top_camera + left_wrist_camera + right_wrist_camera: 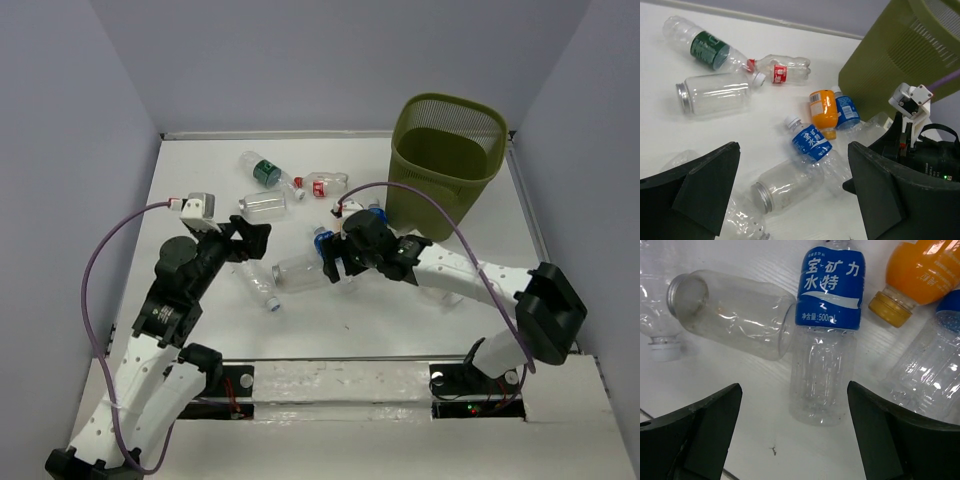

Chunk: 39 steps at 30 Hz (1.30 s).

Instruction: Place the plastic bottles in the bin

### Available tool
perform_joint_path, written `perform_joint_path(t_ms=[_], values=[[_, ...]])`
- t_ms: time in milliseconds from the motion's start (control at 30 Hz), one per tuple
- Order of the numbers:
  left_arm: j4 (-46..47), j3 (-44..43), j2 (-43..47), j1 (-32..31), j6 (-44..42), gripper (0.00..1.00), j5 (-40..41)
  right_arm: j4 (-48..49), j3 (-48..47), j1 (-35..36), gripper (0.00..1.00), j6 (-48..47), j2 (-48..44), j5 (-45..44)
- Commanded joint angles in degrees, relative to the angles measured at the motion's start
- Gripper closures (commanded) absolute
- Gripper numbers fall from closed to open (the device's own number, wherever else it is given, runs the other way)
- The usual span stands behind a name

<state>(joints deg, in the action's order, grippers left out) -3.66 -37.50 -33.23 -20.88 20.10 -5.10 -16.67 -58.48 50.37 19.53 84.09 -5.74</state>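
Just left of the bin, on the white table, the plastic bottles lie scattered on their sides. Nearest its base are an orange bottle and a blue-labelled bottle. The right gripper hangs over another blue-labelled bottle with its jaws spread wide, one finger on either side, apparently not touching it. Farther left of the bin lie a green-labelled bottle, a red-labelled bottle and a wide clear jar. The left gripper, farthest from the bin, gapes fully and holds nothing.
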Motion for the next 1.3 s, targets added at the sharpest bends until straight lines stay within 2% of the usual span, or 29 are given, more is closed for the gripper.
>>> perform_joint_path(t_ms=[0,200,467,600,667,700,733,867,1033,1167,1267], values=[[-4.41,-3.81,-3.32,0.32,5.20,0.01,7.99,-0.91,-4.71,0.43,0.09,-3.09,4.48,-7.61],[-13.03,-5.39,-7.54,0.23,8.81,0.01,12.39,-2.32,-6.82,0.43,0.04,-4.06,10.29,-10.26],[-17.17,-3.46,-14.39,0.32,13.30,0.01,13.19,-1.79,-6.03,0.43,0.11,-4.76,14.60,-10.61],[-16.99,-3.02,-19.67,0.41,14.44,0.01,13.98,-1.00,-5.95,0.43,0.20,-5.20,15.49,-10.44],[-16.55,-3.02,-22.22,0.32,14.79,0.01,14.59,-0.91,-5.95,0.43,0.33,-5.38,15.31,-10.35],[-16.73,-3.28,-22.92,0.32,15.58,0.01,14.86,-1.09,-5.68,0.43,0.42,-5.47,14.35,-10.43],[-16.82,-3.46,-23.45,0.40,16.02,0.01,14.86,-1.17,-5.51,0.43,0.45,-5.47,13.56,-10.35],[-14.11,-0.31,-23.46,0.40,19.36,0.01,14.16,-2.31,-3.84,0.43,0.51,-6.17,7.06,-10.08],[-13.56,2.07,-22.84,0.32,22.87,0.01,17.75,-3.64,-2.78,0.96,0.60,-6.52,-2.17,-9.65],[-13.13,3.83,-23.45,0.41,24.90,0.01,21.80,-3.11,-6.36,0.96,0.62,-7.05,-11.38,-6.48],[-11.20,4.89,-25.30,0.41,25.43,0.01,22.07,-1.62,-10.68,0.96,0.64,-8.80,-15.35,-8.93]])
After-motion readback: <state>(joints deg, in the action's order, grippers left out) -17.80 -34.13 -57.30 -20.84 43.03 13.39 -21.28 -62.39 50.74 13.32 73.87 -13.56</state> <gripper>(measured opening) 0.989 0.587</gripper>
